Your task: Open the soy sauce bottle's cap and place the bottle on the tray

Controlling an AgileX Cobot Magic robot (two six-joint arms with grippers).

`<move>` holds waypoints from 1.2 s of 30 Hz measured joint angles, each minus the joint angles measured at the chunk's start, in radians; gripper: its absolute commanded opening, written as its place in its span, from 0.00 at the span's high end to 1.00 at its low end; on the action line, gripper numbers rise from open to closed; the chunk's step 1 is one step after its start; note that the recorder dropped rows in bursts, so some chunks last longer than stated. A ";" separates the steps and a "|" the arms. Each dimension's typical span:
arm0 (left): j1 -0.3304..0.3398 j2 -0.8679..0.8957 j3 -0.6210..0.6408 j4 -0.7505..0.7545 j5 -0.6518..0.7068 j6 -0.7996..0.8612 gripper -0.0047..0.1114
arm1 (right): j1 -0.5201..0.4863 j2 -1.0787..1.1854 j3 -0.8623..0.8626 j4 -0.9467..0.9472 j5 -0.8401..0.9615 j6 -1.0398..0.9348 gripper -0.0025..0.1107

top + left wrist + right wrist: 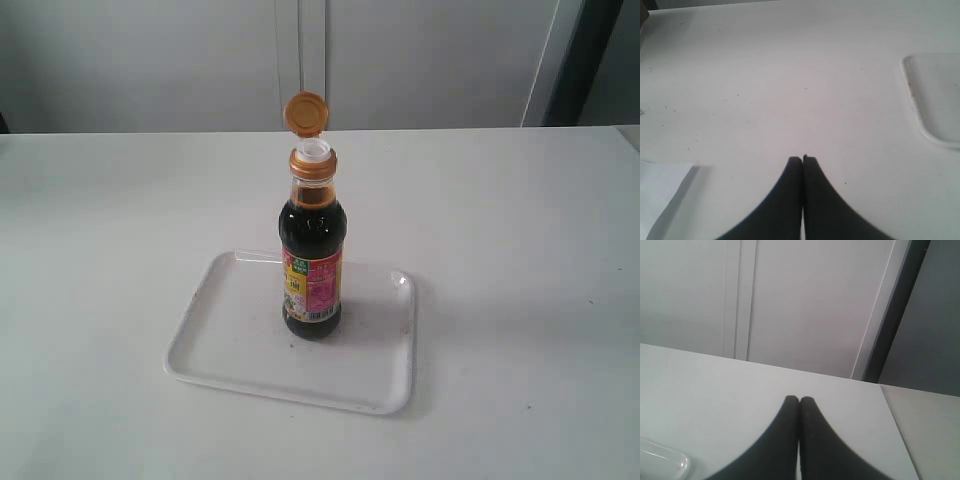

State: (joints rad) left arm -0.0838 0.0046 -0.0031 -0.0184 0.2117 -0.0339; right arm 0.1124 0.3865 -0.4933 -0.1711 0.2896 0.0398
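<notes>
The soy sauce bottle (311,265) stands upright on the white tray (235,350), near its middle. Its orange-gold cap (305,112) is flipped up on its hinge, baring the white spout (314,151). Neither arm shows in the exterior view. My left gripper (802,159) is shut with nothing in it, over bare table, and a corner of the tray (920,120) lies off to one side of it. My right gripper (799,400) is shut and empty too, with a corner of the tray (670,460) low in its view.
The white table (520,250) spreads wide around the tray. A sheet of white paper (660,190) lies near the left gripper. A grey wall with a panel seam (740,300) stands behind the table's far edge.
</notes>
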 measured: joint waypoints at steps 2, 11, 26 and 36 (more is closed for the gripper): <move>0.000 0.000 0.000 0.000 -0.002 0.004 0.96 | 0.000 0.000 0.000 0.000 0.000 0.000 0.98; 0.000 0.000 0.000 0.000 -0.004 0.008 0.96 | 0.000 0.000 0.000 0.000 0.000 0.000 0.98; 0.000 0.000 0.000 0.000 -0.006 0.012 0.96 | 0.000 0.000 0.000 0.000 0.000 0.000 0.98; 0.000 0.000 0.000 0.000 -0.006 0.012 0.96 | 0.000 -0.054 0.052 0.031 0.017 -0.055 0.98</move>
State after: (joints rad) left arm -0.0838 0.0046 -0.0031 -0.0184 0.2055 -0.0222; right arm 0.1124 0.3323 -0.4410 -0.1403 0.3071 -0.0157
